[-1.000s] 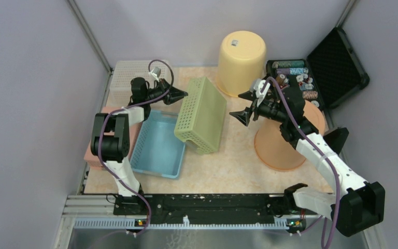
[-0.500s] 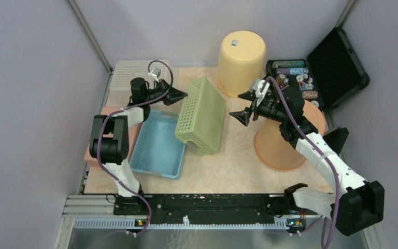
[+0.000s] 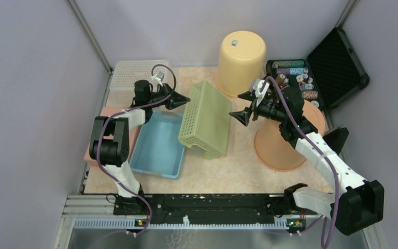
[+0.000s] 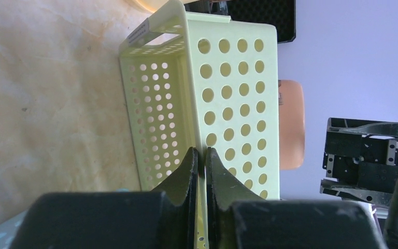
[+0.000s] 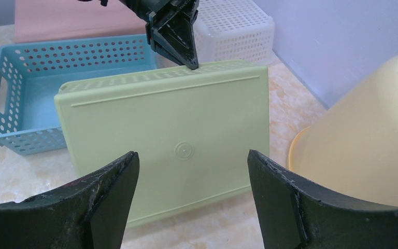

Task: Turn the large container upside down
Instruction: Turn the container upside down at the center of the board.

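**Top external view: large green container on edge, left pincer on its upper wall**

On the left the blue basket [image 3: 158,148] lies flat on the table. The left gripper [image 3: 185,99] reaches over it, clenched on the upper long wall of the large green container [image 3: 204,122]; the left wrist view shows the perforated wall pinched thin between the fingers. The container stands tipped on its lower long edge mid-table, just beside the blue basket. Its mouth faces left and its solid base faces right. The right gripper [image 3: 241,106] hangs near that base, jaws spread wide, grasping nothing. Further right stand a yellow bucket [image 3: 241,54] and an orange bucket [image 3: 285,150].

The flip looks about half done. To land mouth-down, the gripped wall must come down on the left, where the blue basket crowds it. It seems best to slide the lower edge rightward first, then lower slowly without loosening the pinch. The right gripper can brace the base against skidding.
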